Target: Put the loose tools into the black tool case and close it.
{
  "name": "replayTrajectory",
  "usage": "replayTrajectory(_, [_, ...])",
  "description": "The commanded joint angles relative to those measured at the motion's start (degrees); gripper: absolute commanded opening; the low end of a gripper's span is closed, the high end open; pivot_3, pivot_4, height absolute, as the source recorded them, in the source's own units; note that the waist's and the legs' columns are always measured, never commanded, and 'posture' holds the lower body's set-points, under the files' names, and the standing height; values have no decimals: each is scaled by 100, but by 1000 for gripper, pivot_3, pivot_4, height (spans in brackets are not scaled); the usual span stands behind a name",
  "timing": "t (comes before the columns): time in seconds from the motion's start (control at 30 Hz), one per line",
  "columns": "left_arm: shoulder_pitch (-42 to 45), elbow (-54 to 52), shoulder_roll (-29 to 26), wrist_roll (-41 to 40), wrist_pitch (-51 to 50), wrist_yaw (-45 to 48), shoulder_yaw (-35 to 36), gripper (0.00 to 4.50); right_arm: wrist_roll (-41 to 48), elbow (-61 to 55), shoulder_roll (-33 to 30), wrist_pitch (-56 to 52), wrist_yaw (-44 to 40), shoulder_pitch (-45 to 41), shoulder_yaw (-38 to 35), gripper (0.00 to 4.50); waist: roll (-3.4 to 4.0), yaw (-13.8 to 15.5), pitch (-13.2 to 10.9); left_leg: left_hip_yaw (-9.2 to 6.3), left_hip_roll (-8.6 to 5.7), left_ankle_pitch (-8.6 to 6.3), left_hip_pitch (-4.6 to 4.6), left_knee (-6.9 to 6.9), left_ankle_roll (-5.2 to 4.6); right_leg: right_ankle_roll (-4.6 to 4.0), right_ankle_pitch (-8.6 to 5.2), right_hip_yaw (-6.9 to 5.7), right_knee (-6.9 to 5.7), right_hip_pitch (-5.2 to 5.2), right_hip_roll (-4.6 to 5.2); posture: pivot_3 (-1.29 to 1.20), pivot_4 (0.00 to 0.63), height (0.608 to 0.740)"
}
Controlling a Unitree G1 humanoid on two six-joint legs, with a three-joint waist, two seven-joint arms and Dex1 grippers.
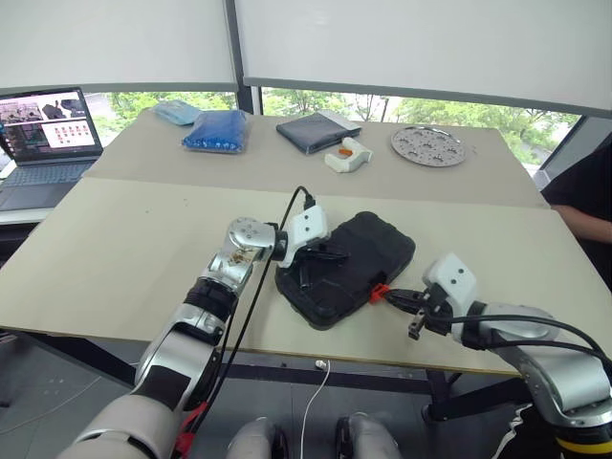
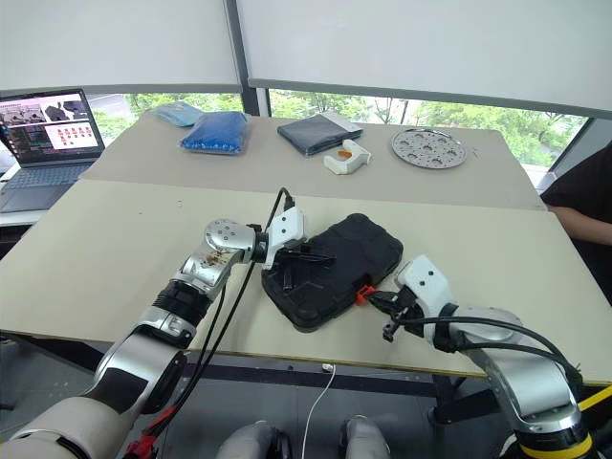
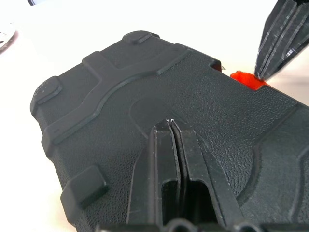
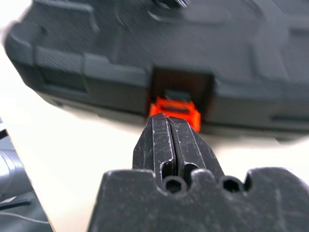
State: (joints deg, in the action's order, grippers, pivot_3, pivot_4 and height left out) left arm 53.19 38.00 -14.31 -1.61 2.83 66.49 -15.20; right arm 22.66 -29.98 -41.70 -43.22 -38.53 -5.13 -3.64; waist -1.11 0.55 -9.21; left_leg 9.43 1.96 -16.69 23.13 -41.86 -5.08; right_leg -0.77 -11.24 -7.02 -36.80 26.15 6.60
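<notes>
Slippage is the main risk: the right claw [image 4: 170,126], fingers pressed together and empty, sits just at the orange latch [image 4: 174,112] and could glance off it, leaving the case [image 1: 349,268] unlatched. The left claw [image 3: 171,126], also pinched closed on nothing, rests on the lid and could skid across its pebbled surface. Lid down, the black case lies slantwise near the bench's [image 1: 124,258] front edge.
</notes>
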Motion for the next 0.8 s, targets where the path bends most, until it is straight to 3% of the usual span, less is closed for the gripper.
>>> replayTrajectory(0.03, [-97, 206, -102, 223, 58, -52, -113, 110, 76, -263, -69, -31, 65, 128, -313, 0, 0, -1, 0, 0, 0, 0, 0, 0, 0, 0, 0, 0, 0, 0, 0, 0, 150, 718])
replayTrajectory(0.47, [-111, 258, -14, 343, 390, -10, -327, 110, -280, 209, 307, 228, 347, 186, 307, 0, 2, 5, 1, -1, 0, -2, 0, 0, -3, 1, 0, 1, 2, 0, 0, 0, 150, 718])
replayTrajectory(0.8, [-222, 458, -148, 781, 1062, 64, -704, 110, -381, 181, 546, 299, 409, -662, 459, 0, 8, -46, 6, 1, 0, -3, 0, 1, -4, 3, 1, 3, 4, 1, 0, 0, 150, 718])
